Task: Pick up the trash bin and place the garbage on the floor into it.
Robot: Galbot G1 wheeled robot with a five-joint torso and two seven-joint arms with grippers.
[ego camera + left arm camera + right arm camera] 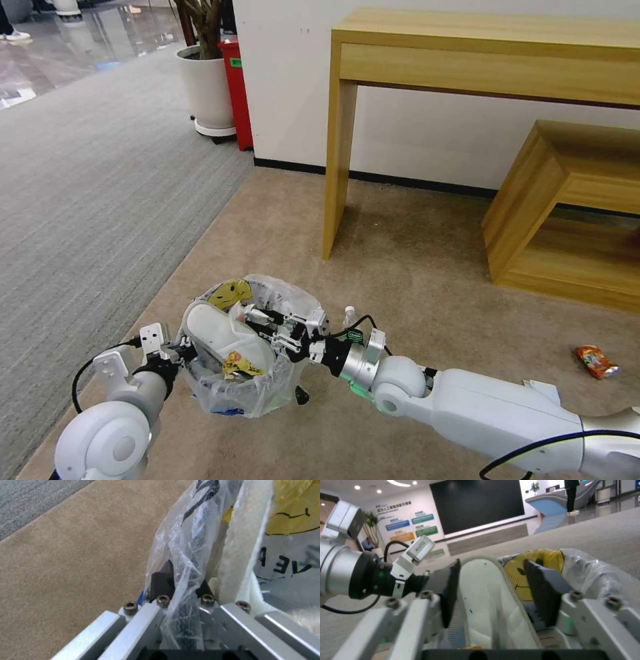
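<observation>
Left gripper (175,348) pinches bin (241,393) rim and bag liner to hold it up near the carpet, so right gripper (265,325), jaws spread over a white slipper (220,330) inside, can drop garbage; red wrapper (596,361) remains on floor.

Tan carpet (413,267), wooden desk (487,60), white wall (287,73).
</observation>
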